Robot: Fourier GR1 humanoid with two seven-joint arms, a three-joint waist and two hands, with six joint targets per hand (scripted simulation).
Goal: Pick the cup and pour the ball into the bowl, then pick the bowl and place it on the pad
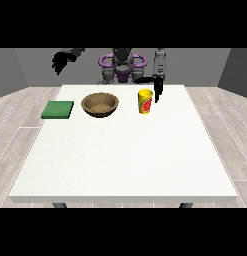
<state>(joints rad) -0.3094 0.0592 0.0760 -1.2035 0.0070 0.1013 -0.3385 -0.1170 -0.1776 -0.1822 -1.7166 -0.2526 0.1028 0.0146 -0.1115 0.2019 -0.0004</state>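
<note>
One cup (145,101), one bowl (100,105), one pad (58,109); two hands (157,90) (60,62), fingers relaxed, holding nothing.

I stand behind a large white rectangular table (120,160). Pale grey wood-plank flooring (225,130) runs past its side edges. Plain grey walls (205,62) rise behind me.
</note>
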